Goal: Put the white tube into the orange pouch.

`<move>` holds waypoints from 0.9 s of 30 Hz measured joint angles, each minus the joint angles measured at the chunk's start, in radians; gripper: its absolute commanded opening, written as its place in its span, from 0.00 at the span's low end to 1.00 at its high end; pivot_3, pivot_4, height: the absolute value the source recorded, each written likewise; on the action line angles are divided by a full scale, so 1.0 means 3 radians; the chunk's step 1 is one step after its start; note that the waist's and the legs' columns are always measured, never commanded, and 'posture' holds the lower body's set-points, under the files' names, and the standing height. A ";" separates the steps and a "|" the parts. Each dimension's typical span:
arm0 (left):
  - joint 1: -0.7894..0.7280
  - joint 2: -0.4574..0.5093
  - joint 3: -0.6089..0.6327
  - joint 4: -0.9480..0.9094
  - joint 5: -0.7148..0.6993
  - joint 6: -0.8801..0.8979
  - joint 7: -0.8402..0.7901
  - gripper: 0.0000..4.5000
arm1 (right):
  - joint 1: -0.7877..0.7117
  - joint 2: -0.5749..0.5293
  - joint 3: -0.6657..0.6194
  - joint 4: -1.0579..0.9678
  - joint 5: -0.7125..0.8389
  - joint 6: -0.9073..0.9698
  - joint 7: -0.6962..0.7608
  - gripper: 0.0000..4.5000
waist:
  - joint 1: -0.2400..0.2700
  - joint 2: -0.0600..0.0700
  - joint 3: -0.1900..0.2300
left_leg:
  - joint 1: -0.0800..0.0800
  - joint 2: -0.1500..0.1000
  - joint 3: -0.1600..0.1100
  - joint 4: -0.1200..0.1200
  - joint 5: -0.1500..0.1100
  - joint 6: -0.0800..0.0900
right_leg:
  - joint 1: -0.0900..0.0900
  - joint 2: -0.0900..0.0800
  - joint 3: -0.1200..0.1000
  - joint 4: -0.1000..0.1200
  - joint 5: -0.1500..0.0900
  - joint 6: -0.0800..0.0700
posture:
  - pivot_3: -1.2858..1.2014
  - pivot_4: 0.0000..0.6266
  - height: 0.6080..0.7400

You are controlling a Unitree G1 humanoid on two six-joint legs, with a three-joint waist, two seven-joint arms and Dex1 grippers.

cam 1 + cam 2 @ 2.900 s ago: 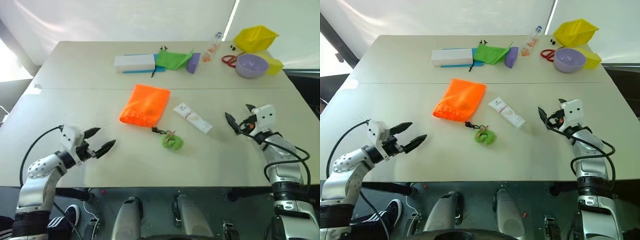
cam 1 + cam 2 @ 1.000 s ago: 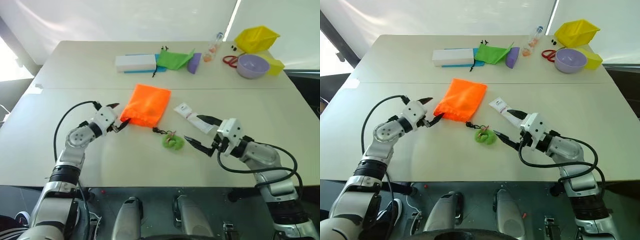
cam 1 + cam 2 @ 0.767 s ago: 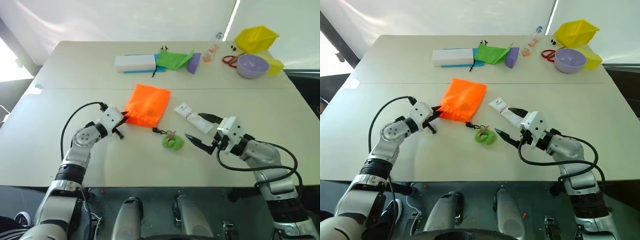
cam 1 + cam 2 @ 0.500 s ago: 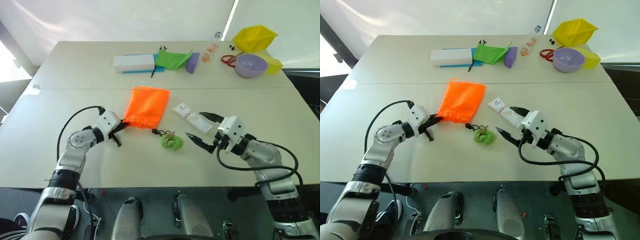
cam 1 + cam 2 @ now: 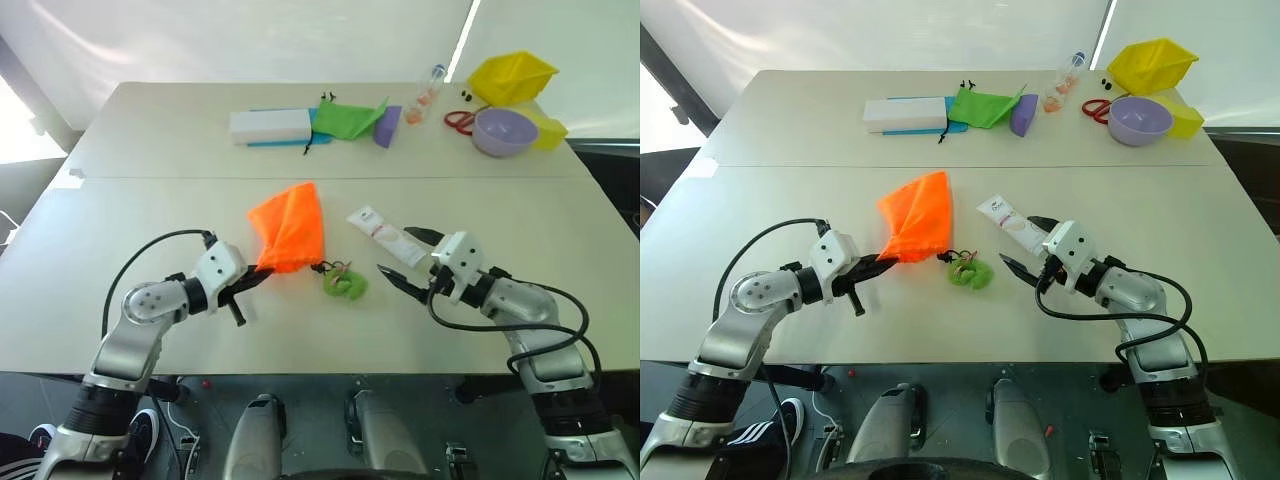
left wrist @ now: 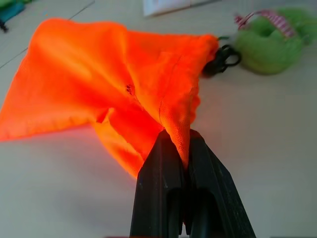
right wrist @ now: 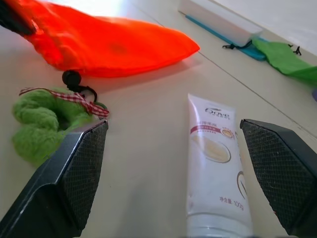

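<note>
The orange pouch [image 5: 287,228] is lifted and bunched at mid-table, one edge of its mouth pinched in my left gripper [image 5: 255,278], which is shut on the fabric [image 6: 99,74]. Its dark cord runs to the fuzzy green tassel [image 5: 344,284] lying on the table just right of it. The white tube [image 5: 385,237] lies flat to the right of the pouch, print side up [image 7: 215,168]. My right gripper [image 5: 400,252] stands open just in front of the tube's near end, one finger on each side, not touching it.
Along the table's far edge lie a white box [image 5: 270,125], a green pouch [image 5: 345,118], a purple object [image 5: 388,125], a clear bottle [image 5: 427,92], red scissors [image 5: 458,120], a purple bowl [image 5: 504,130] and a yellow bin [image 5: 512,75].
My left gripper shut on the pouch's near edge and drew back toward me, raising and bunching the pouch. The right gripper stayed open near the tube.
</note>
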 measured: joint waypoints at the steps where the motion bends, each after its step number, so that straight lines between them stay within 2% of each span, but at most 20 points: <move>1: 0.0008 0.0000 -0.0002 0.0005 -0.0012 0.0009 0.0005 0.01 | -0.0011 -0.0001 -0.0001 0.0003 0.0000 0.0005 -0.0002 1.00 | -0.0003 0.0000 0.0000 | 0.0000 0.0000 0.0000 0.0000 0.0000 0.0000 | 0.0000 0.0001 0.0000 0.0000 0.0000 0.0000 | 0.52 0.24 1.00; 4: -0.0008 0.0030 0.0038 0.0057 -0.0039 -0.0006 0.0025 0.01 | -0.0041 -0.0002 -0.0003 0.0008 0.0002 0.0043 -0.0008 1.00 | 0.0002 0.0000 0.0000 | 0.0001 0.0000 -0.0002 0.0000 0.0000 0.0000 | 0.0000 0.0002 0.0000 0.0001 -0.0004 0.0006 | 0.52 0.24 1.00; 9: -0.0174 0.0210 0.0106 0.0423 0.0185 -0.0500 0.0091 0.01 | -0.0086 -0.0002 -0.0023 0.0036 0.0005 0.0526 -0.0160 1.00 | 0.0004 0.0000 0.0000 | 0.0000 0.0000 -0.0001 0.0001 0.0000 0.0000 | -0.0001 0.0000 0.0000 0.0000 0.0001 -0.0002 | 0.52 0.24 1.00; 14: -0.0228 0.0202 0.0078 0.0517 0.0324 -0.0953 0.0074 0.01 | -0.0212 0.0000 -0.0067 0.0039 -0.0008 0.0962 -0.0401 1.00 | 0.0006 0.0000 0.0000 | -0.0004 0.0000 0.0004 -0.0001 0.0000 0.0000 | -0.0002 -0.0002 0.0001 -0.0004 0.0001 -0.0001 | 0.52 0.24 1.00; 27: -0.0183 0.0178 -0.0033 0.0521 0.0358 -0.1102 0.0090 0.01 | -0.0226 0.0021 -0.0175 0.0029 0.0262 0.1805 -0.0486 1.00 | -0.0002 0.0000 0.0000 | -0.0002 0.0000 0.0003 -0.0005 0.0000 0.0000 | -0.0003 0.0000 0.0002 -0.0003 0.0001 0.0000 | 0.52 0.24 1.00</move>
